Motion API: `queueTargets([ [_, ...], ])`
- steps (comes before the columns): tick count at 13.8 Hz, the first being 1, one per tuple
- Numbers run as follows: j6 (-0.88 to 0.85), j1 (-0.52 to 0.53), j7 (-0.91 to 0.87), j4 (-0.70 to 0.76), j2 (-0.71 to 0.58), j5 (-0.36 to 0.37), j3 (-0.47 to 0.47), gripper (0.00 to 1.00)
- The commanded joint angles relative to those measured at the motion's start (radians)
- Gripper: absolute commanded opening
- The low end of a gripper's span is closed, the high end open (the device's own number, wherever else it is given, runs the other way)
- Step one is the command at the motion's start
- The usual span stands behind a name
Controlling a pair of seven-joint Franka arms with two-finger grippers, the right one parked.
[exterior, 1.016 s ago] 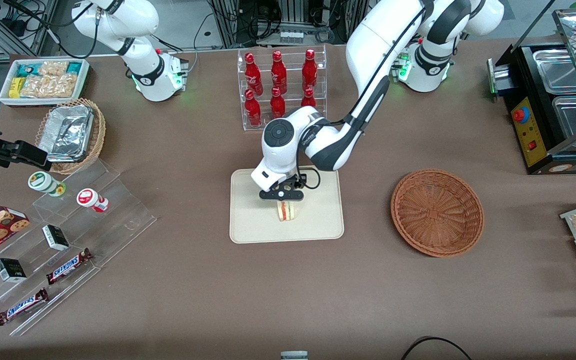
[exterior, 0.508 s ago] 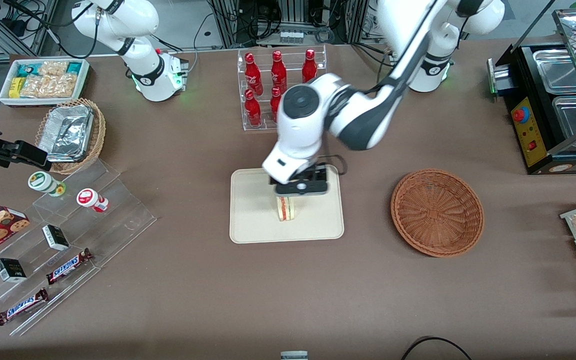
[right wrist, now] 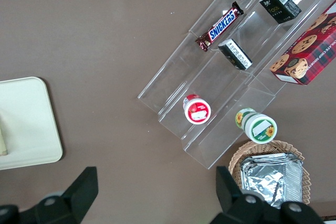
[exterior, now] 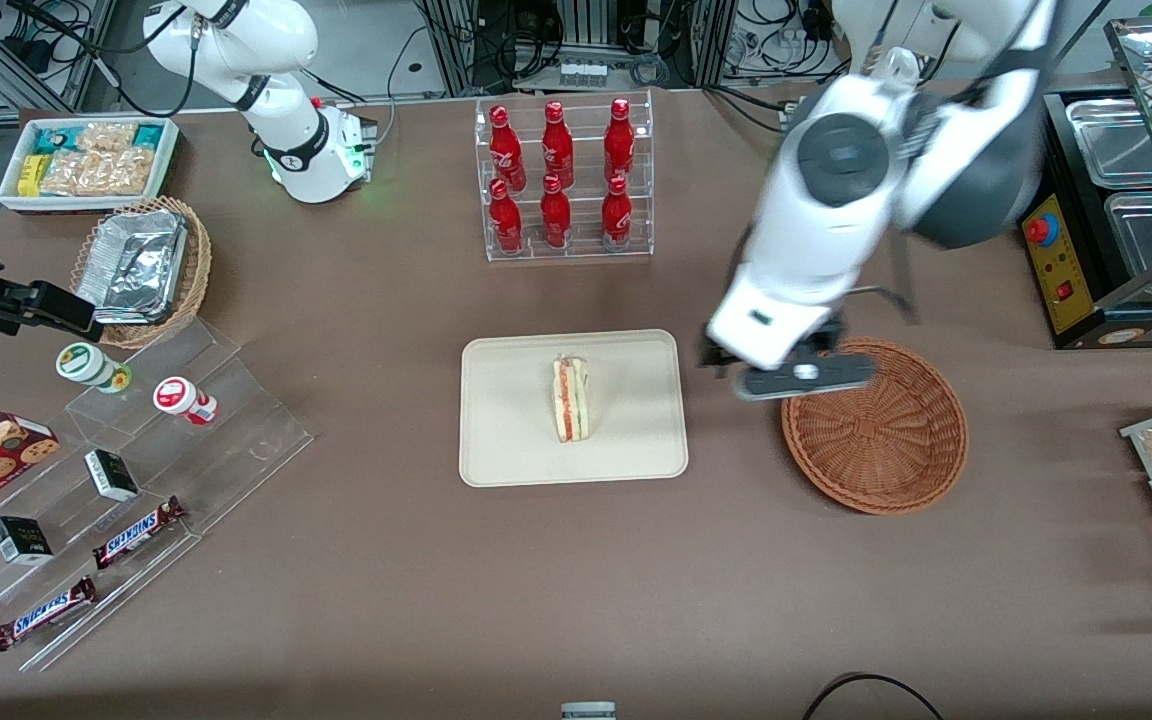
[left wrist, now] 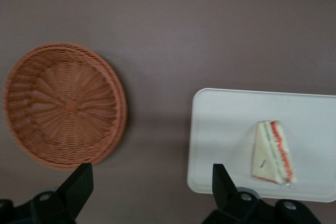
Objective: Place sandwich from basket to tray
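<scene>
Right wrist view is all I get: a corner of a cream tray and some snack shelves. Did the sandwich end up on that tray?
Observer: Yes. The sandwich lies on the tray, near its middle, with nothing gripping it.
Operator: And where is the claw that carried it?
Observer: The gripper hangs open and empty above the table, over the rim of the basket on the side nearest the tray.
Operator: Anything left in that basket?
Observer: No, the left wrist view shows only bare wicker inside it.
</scene>
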Motion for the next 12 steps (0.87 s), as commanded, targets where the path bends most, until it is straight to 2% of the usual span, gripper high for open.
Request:
queueTargets([
  [1,-0.06,0.089,0.138,-0.04,-0.077,-0.012,-0.011,1.0],
  [7,-0.165,0.275,0.436,-0.08,-0.196,-0.029,-0.01,1.0],
  [12,-0.157,0.37,0.542,-0.186,-0.31,-0.029,-0.005,1.0],
])
